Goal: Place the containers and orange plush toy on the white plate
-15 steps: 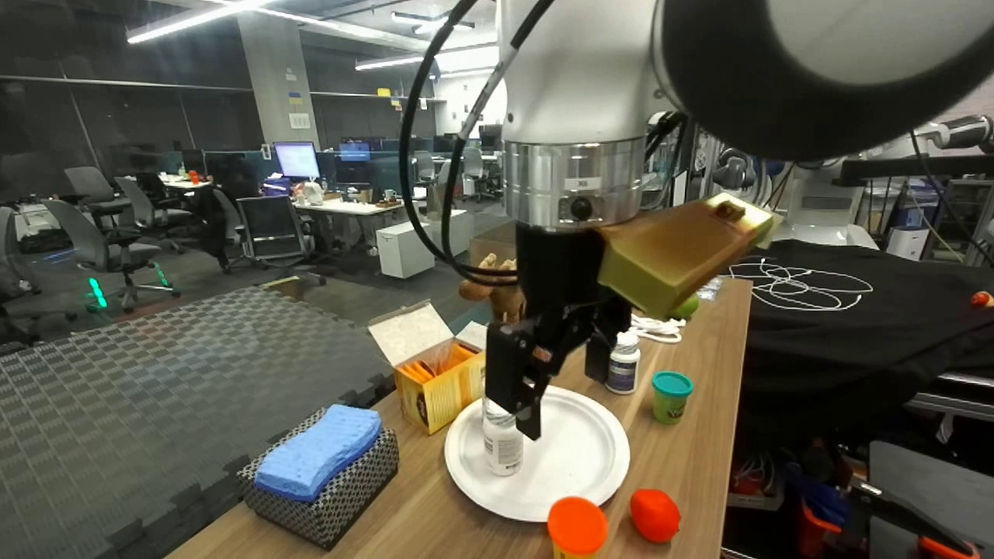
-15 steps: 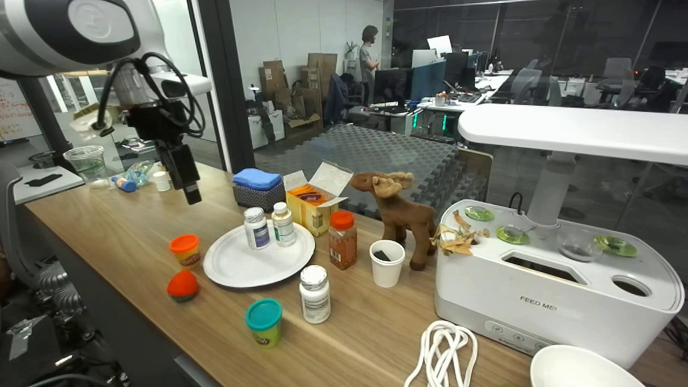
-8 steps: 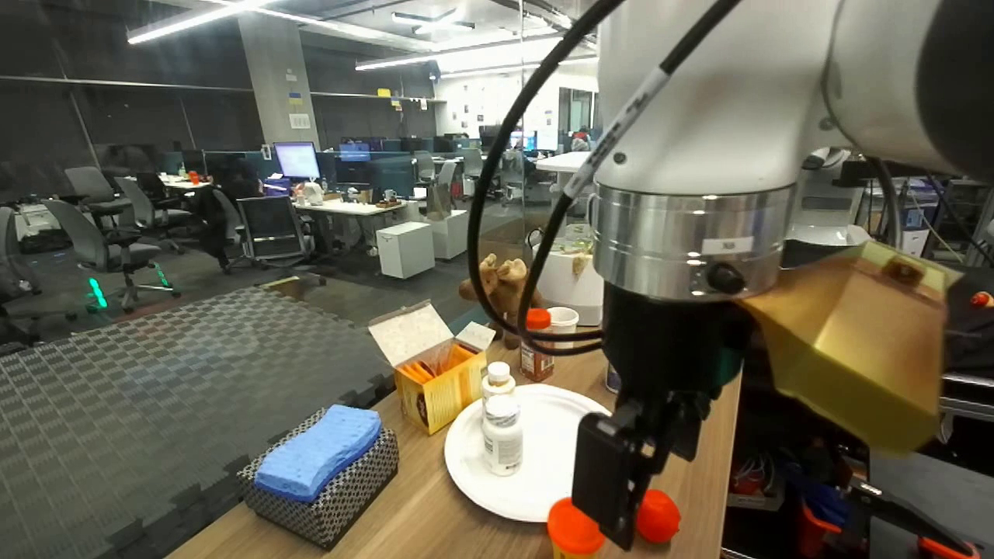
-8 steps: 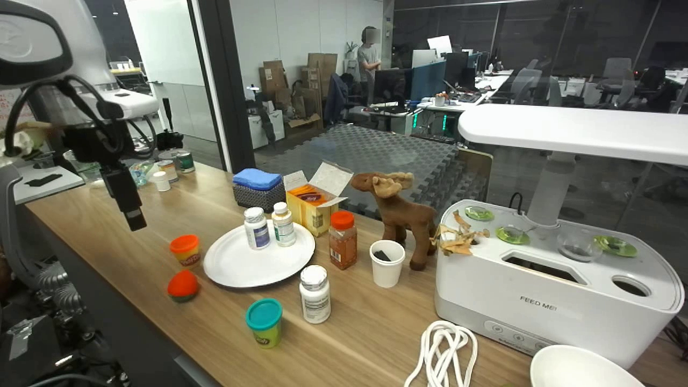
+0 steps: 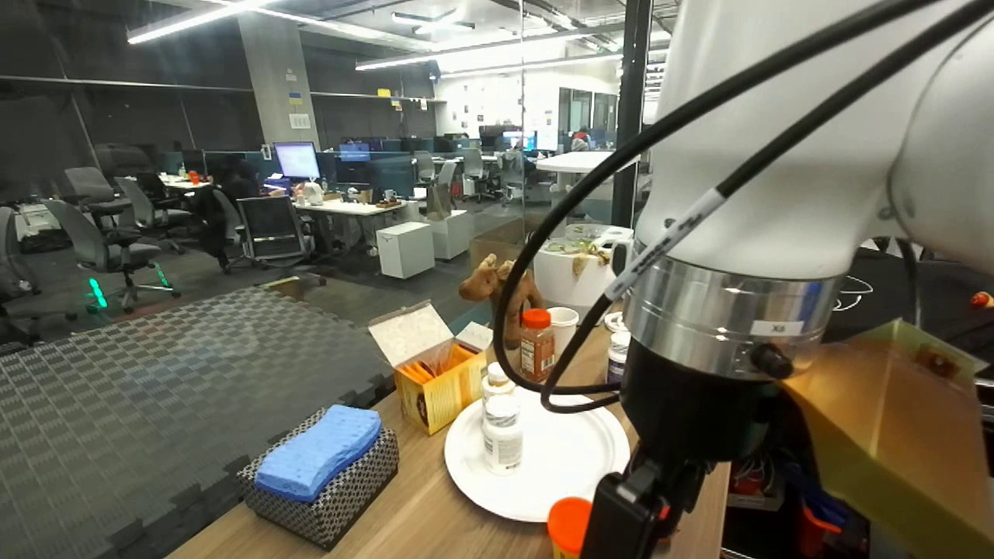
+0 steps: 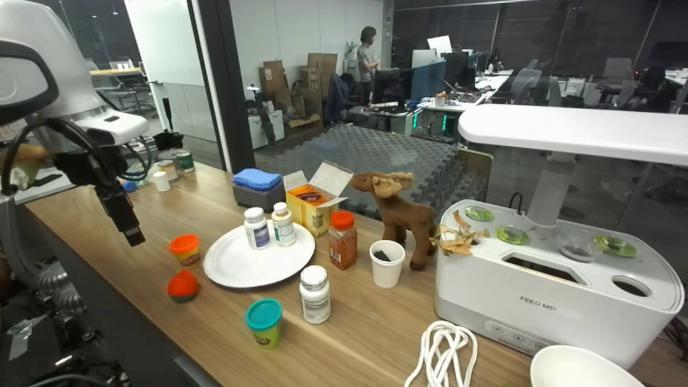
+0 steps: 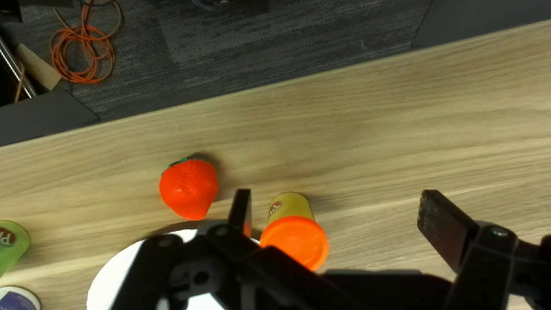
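My gripper [image 7: 338, 209] is open and empty above the table, its jaws wide apart. In the wrist view the orange-lidded yellow jar [image 7: 295, 241] shows between the fingers, closer to the left one. The orange-red plush toy [image 7: 189, 188] lies left of that finger; it also shows in an exterior view [image 6: 183, 285]. The white plate [image 6: 258, 274] holds two white bottles [image 6: 257, 228] standing upright. A third white bottle [image 6: 315, 295], a green jar with teal lid [image 6: 264, 322] and a red-lidded jar [image 6: 343, 240] stand on the table off the plate.
A yellow box [image 6: 312, 212] with open flaps and a dark box with a blue sponge [image 6: 258, 180] stand behind the plate. A brown plush moose [image 6: 403, 217], a paper cup [image 6: 387, 263] and a white planter [image 6: 537, 301] stand further along. The table's edge runs close to the toy.
My gripper has moved away from above the plate and come down toward the orange-lidded jar, slowing in the last half second. The objects on the table have not moved.
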Available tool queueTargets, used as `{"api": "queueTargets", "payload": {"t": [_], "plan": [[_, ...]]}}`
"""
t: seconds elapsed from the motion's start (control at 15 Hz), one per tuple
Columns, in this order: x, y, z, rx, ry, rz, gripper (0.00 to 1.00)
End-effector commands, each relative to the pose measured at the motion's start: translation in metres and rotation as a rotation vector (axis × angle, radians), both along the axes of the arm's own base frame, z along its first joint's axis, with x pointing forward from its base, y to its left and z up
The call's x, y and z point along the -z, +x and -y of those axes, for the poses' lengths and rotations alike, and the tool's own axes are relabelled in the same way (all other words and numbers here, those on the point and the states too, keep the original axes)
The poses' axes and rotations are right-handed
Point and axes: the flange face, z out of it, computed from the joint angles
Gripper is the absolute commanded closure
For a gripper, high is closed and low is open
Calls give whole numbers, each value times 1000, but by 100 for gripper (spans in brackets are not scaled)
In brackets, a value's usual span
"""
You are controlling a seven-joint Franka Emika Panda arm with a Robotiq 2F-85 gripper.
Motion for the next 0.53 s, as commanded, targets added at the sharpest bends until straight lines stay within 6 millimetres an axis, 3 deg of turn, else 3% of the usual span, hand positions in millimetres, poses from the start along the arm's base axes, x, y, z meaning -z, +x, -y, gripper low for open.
{"api": "queueTargets", "payload": {"t": [0.0, 0.47], "plan": [[9, 18, 3, -6, 9, 51, 0], [37, 51, 16, -2, -14, 46, 0]]}}
